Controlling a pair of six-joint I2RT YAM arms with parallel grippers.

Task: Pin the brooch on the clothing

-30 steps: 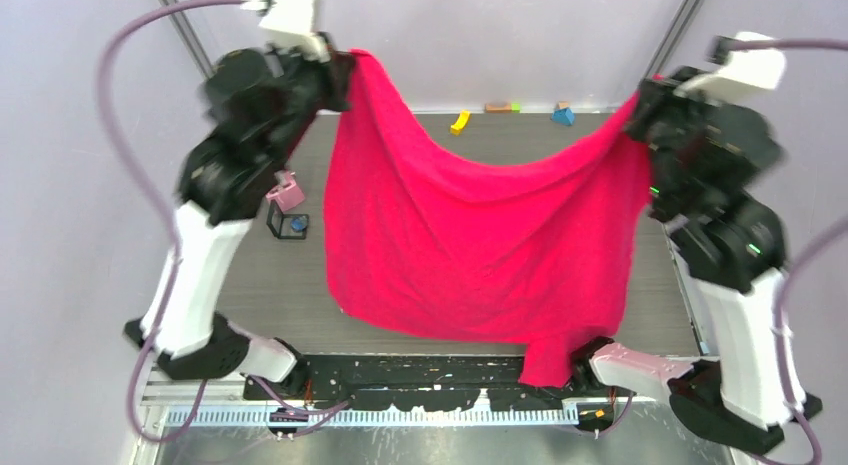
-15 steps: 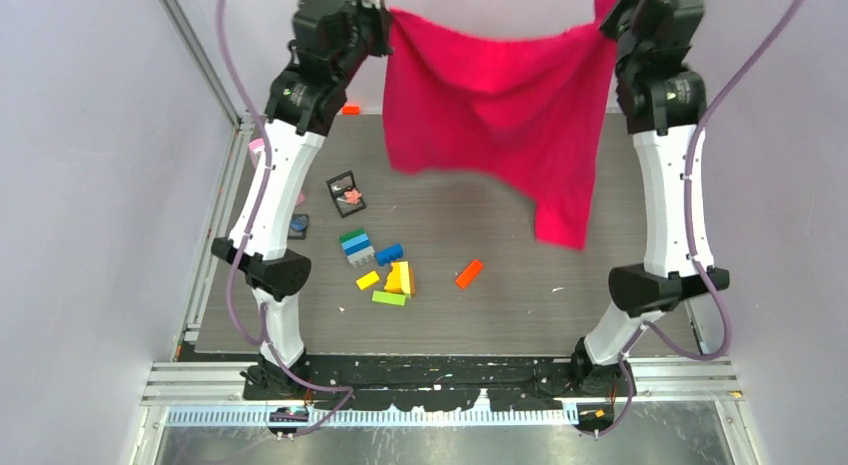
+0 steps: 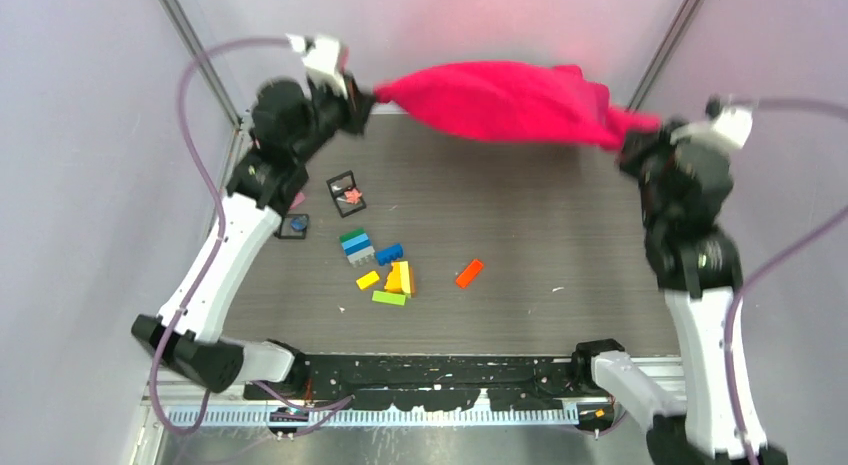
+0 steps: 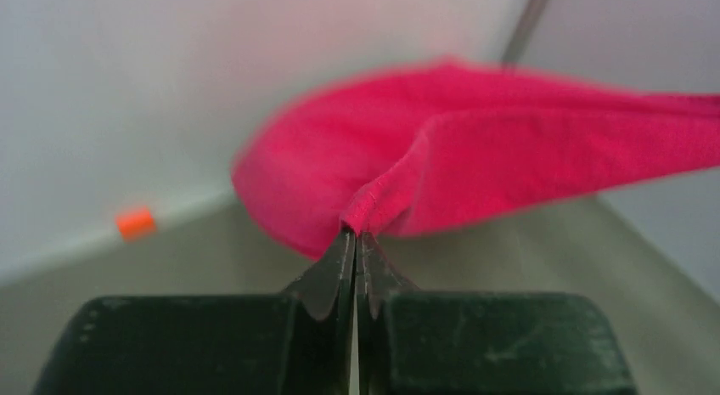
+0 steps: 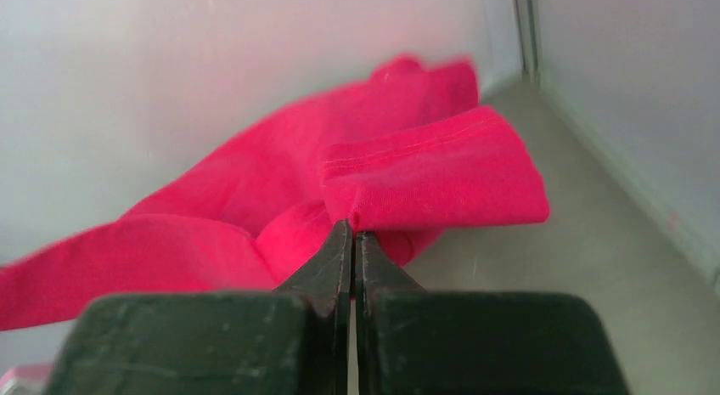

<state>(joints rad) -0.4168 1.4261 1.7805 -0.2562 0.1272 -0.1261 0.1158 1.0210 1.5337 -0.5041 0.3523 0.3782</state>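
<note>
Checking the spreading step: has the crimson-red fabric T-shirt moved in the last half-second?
Yes. The crimson-red fabric T-shirt has drawn away from the orange brick, toward the far edge of the grey table.

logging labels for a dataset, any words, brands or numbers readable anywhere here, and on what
No readable text in any view.
red T-shirt: no print or label showing.
toy blocks: plain, no legible marks.
left pincer and right pincer, both shut on the fabric: only scuffs, no lettering.
</note>
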